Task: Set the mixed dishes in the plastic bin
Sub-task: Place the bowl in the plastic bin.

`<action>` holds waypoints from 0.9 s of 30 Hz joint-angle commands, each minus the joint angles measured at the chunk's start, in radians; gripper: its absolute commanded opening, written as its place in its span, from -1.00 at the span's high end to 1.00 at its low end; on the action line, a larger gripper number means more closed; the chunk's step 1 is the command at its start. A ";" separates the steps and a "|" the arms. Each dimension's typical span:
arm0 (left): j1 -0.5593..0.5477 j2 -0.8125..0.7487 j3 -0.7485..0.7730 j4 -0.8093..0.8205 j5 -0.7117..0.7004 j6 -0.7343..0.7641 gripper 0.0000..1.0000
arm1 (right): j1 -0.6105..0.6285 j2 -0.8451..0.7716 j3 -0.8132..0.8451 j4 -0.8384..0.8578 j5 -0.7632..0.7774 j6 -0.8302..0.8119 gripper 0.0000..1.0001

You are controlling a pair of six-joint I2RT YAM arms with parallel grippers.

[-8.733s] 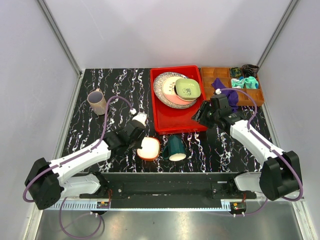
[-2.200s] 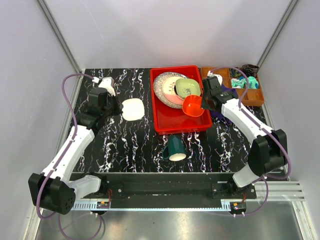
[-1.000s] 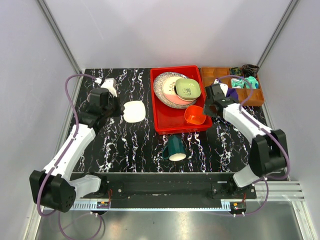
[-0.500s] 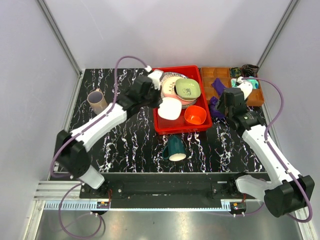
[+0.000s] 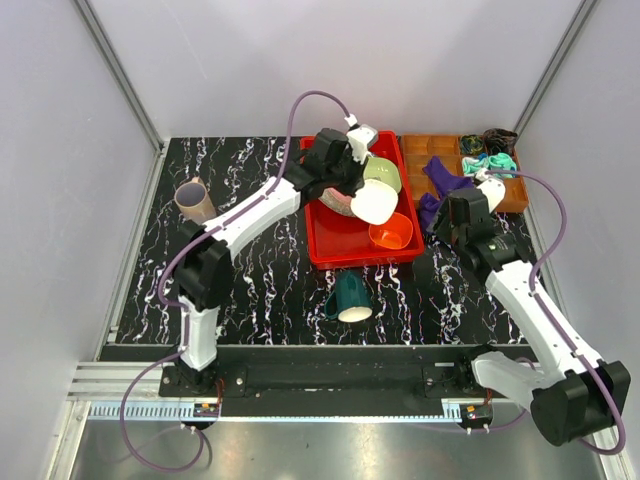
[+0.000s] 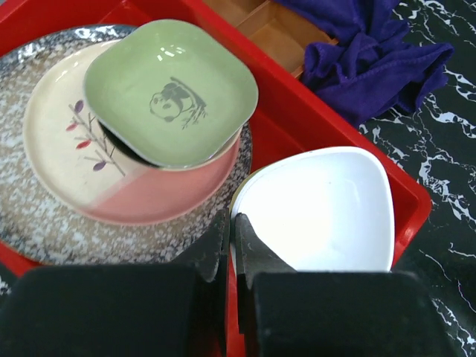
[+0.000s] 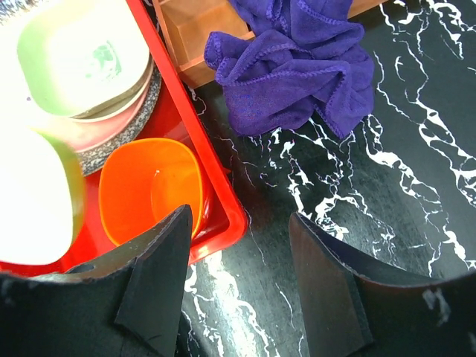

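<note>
My left gripper (image 6: pixel 232 219) is shut on the rim of the white bowl (image 6: pixel 320 208) and holds it over the plastic bin (image 5: pixel 330 250). In the top view the white bowl (image 5: pixel 372 203) hangs next to the stack and the left gripper (image 5: pixel 352 190). That stack is a light green bowl (image 6: pixel 169 93) on a pink-cream plate (image 6: pixel 74 163) on a speckled grey plate (image 6: pixel 30 223). The orange bowl (image 7: pixel 149 190) lies in the bin's near right corner. My right gripper (image 7: pixel 238 216) is open and empty to the right of that corner. The dark green mug (image 5: pixel 350 295) and mauve cup (image 5: pixel 194 201) lie on the table.
A purple cloth (image 7: pixel 297 67) lies bunched on the table just right of the bin, against the brown compartmented tray (image 5: pixel 455 150), which holds teal cloths (image 5: pixel 490 165). Grey walls close in the black marbled table on three sides.
My left arm has swung the white bowl from the table left of the bin to above it. My right gripper has let go of the orange bowl and drawn back to the right.
</note>
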 commanded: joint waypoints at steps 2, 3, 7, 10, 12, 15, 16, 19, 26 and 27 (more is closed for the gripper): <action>-0.009 0.050 0.101 0.022 0.083 0.006 1.00 | -0.004 -0.081 -0.009 -0.022 0.081 0.038 -0.28; -0.012 0.055 0.102 0.023 0.084 -0.003 1.00 | -0.004 -0.095 -0.012 -0.027 0.090 0.041 -0.28; -0.017 0.075 0.098 0.020 0.090 -0.060 1.00 | -0.010 -0.104 -0.020 -0.033 0.115 0.046 -0.28; -0.020 0.087 0.095 0.022 0.093 -0.088 1.00 | -0.013 -0.095 -0.024 -0.034 0.107 0.046 -0.28; -0.023 0.098 0.098 0.020 0.089 -0.099 1.00 | -0.013 -0.089 -0.027 -0.034 0.103 0.050 -0.29; -0.028 0.108 0.106 0.023 0.089 -0.115 1.00 | -0.013 -0.087 -0.034 -0.033 0.100 0.050 -0.29; -0.029 0.118 0.109 0.023 0.090 -0.120 1.00 | -0.015 -0.086 -0.035 -0.033 0.098 0.050 -0.29; -0.035 0.130 0.112 0.022 0.092 -0.132 1.00 | -0.015 -0.087 -0.041 -0.033 0.100 0.050 -0.29; -0.057 0.144 0.101 0.032 0.087 -0.155 1.00 | -0.018 -0.095 -0.060 -0.033 0.098 0.047 -0.29; -0.058 0.145 0.096 0.040 0.084 -0.160 1.00 | -0.018 -0.094 -0.061 -0.034 0.098 0.049 -0.29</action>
